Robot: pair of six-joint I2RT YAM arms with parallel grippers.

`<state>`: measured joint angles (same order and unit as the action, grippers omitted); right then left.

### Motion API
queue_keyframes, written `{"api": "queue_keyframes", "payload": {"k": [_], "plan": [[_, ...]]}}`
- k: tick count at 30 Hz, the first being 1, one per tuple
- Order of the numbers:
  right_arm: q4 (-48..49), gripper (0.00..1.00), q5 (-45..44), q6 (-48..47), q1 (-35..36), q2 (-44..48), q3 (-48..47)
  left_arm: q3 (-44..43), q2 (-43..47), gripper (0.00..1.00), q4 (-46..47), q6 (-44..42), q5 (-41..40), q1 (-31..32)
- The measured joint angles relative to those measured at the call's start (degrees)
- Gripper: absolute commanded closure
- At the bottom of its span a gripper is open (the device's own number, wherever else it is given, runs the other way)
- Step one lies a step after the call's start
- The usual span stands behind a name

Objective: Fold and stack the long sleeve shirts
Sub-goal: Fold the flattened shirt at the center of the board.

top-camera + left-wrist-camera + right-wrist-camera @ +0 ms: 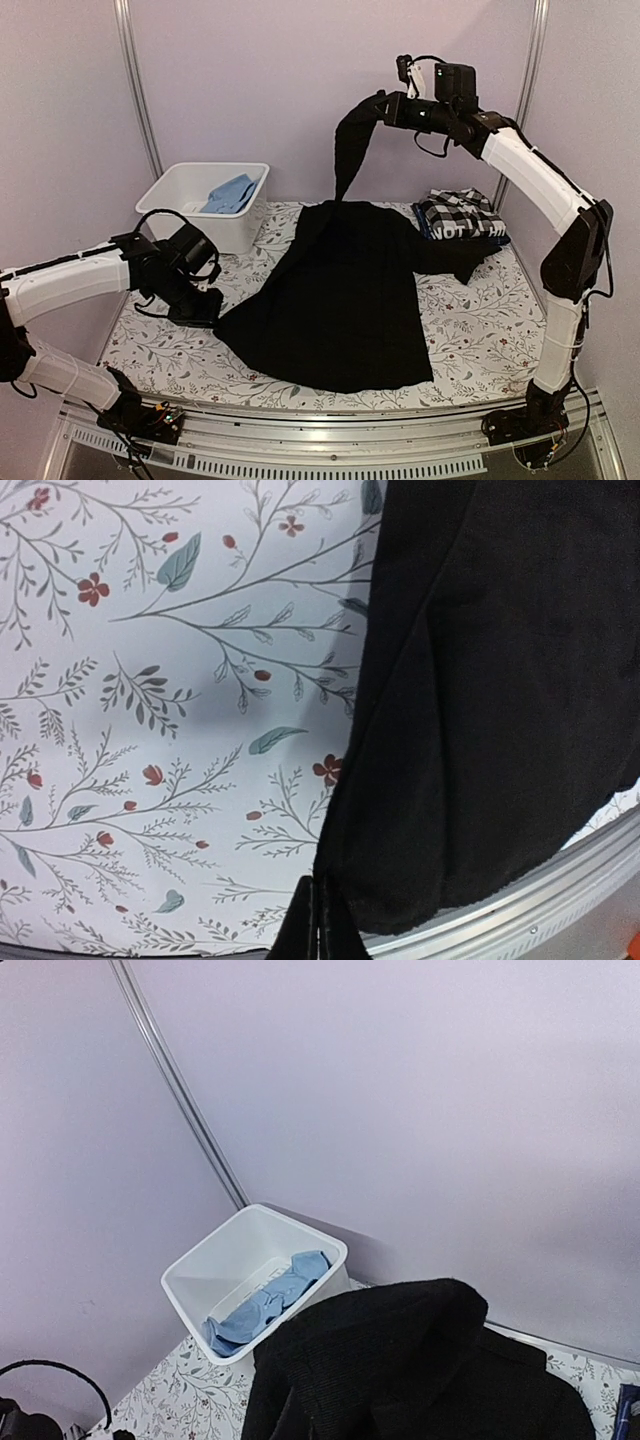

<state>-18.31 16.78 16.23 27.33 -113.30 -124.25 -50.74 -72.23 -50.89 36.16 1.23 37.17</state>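
Observation:
A plain black long sleeve shirt [340, 300] lies spread across the middle of the flowered table. One end of it is pulled high above the back of the table, and my right gripper [372, 108] is shut on that end. In the right wrist view the black cloth [400, 1360] drapes over the fingers and hides them. My left gripper [203, 303] is low at the shirt's near-left corner. Its fingers [322, 900] are pressed together at the edge of the black cloth [480, 700]. Folded at the back right lie a checked shirt [460, 212] and a dark lettered one [468, 233].
A white bin [175, 180] stands at the back left with a blue cloth [230, 193] inside; the right wrist view shows the bin [180, 1305] and the cloth [262, 1305] too. A metal rail [560, 880] runs along the table's near edge. Walls close the back and sides.

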Motion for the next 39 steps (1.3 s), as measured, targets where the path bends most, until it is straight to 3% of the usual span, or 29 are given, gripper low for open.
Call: {"api": "queue_keyframes", "payload": {"k": [5,13,25,30,34,39], "plan": [[0.57,1.0,1.27,-0.39,0.07,1.57,0.59,-5.22,-0.02,1.0,0.35,-0.9,4.46,-0.07],[1.03,1.0,1.95,-0.63,2.89,1.99,11.85,-13.29,-0.04,1.0,4.15,-0.37,11.39,-0.46],[0.63,1.0,1.36,-1.29,5.22,1.18,14.84,-3.02,-0.28,1.0,3.1,-1.01,6.4,-5.57],[0.24,1.0,0.04,-2.34,5.22,1.42,13.53,-1.09,-0.28,1.0,3.8,-1.44,8.59,-5.64],[0.35,1.0,-0.13,-2.62,5.22,2.58,11.54,-0.52,-1.03,1.0,5.11,-1.79,11.52,-3.61],[0.44,1.0,-0.17,-3.19,5.22,6.69,11.13,-0.68,-4.11,1.0,7.72,-1.7,13.9,3.23]]}}
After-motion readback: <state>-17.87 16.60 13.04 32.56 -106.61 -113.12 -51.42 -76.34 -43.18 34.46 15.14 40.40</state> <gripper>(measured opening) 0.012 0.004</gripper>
